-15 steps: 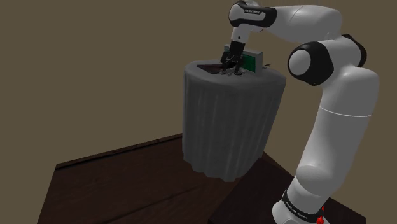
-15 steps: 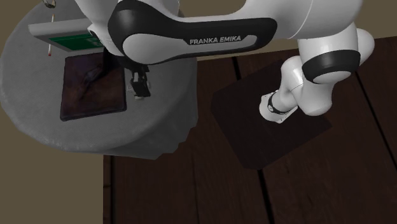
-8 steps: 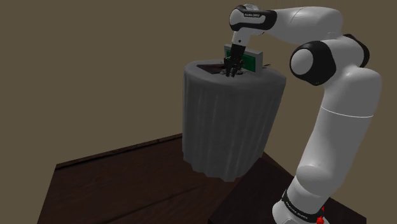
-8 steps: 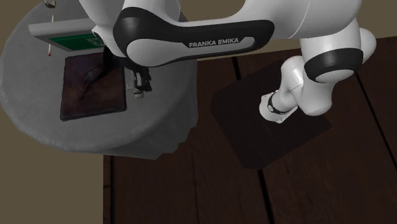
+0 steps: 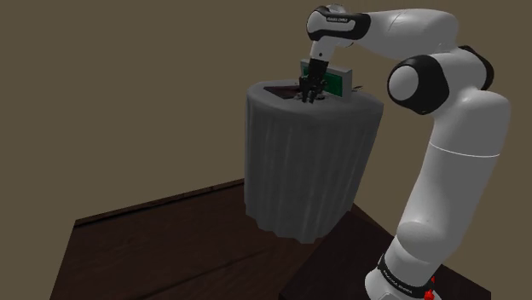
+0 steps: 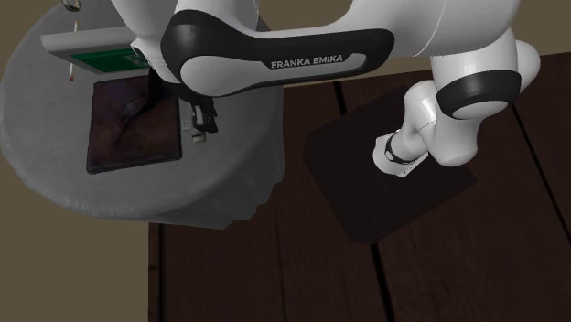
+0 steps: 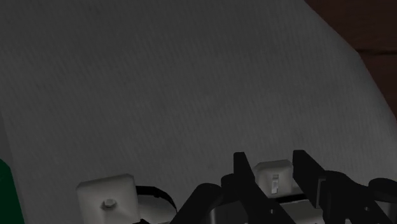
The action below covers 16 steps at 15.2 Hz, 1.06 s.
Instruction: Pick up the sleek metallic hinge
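The hinge (image 7: pixel 273 180) is a small pale grey metal piece, and one leaf of it sits clasped between my two black fingers (image 7: pixel 243 178). A second pale leaf with a round hole (image 7: pixel 107 197) lies beside the hand. My gripper (image 7: pixel 271 167) is shut on the hinge just over the grey cloth of the round table (image 7: pixel 159 83). In the shoulder view the gripper (image 5: pixel 307 95) points down at the table top (image 5: pixel 341 106). In the second exterior view the gripper (image 6: pixel 201 119) hangs beside the dark brown mat (image 6: pixel 133 123), with the hinge (image 6: pixel 196 134) at its tips.
A green board (image 6: pixel 105 59) stands at the table's back edge, behind the mat. The grey cloth (image 5: pixel 307 162) hangs down to a dark wooden floor (image 5: pixel 170 230). The arm's dark stand (image 6: pixel 393 174) sits to the second exterior view's right of the table.
The fingers stood apart over the hinge a second ago and have since closed on it. The hand has hardly moved in the last half second.
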### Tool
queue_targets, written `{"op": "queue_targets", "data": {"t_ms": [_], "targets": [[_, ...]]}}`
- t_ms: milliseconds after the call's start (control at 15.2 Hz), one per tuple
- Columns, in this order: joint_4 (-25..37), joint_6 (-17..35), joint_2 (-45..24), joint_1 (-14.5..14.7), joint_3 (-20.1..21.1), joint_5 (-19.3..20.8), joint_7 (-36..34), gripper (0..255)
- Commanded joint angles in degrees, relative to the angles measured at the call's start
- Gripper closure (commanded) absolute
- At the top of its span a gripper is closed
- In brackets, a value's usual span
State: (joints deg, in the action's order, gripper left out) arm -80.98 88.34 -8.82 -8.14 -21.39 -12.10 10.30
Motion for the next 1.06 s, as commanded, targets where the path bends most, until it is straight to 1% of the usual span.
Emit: {"op": "queue_targets", "data": {"t_ms": [0,462,858,990], "targets": [[1.35,-1.29,-0.4,0.03,0.1,-0.19,-0.22,255],[10.44,-7.9,-3.06,-1.03,-0.17,-1.34,-0.63,255],[20.51,-14.52,-6.74,-2.7,-0.4,-3.1,-1.01,255],[20.8,-14.7,-6.85,-2.76,-0.4,-3.15,-1.03,255]]}}
